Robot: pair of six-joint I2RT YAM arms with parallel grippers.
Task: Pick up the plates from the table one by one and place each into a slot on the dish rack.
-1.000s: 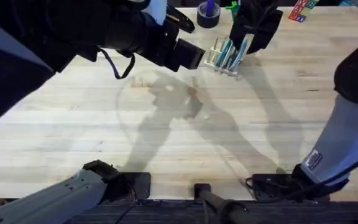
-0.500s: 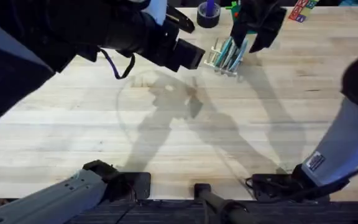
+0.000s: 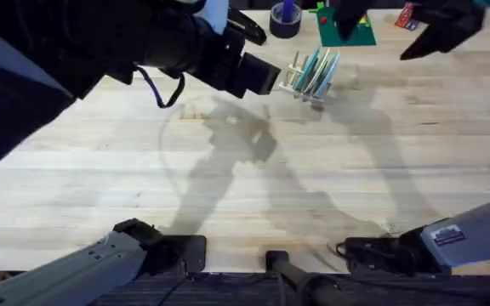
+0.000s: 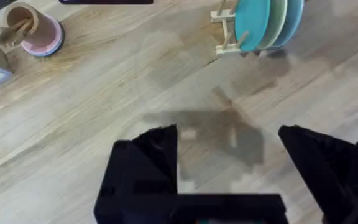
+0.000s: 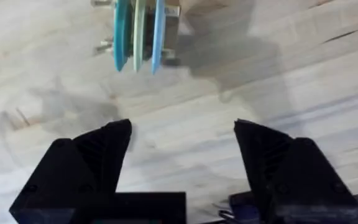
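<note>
All three plates (image 5: 137,31), teal, cream and light blue, stand on edge side by side in the dish rack (image 4: 227,34) at the far side of the bench (image 3: 228,178); right claw (image 5: 182,152) is spread wide and empty, above the wood near the rack; left claw (image 4: 229,162) also gapes wide, holding nothing.
</note>
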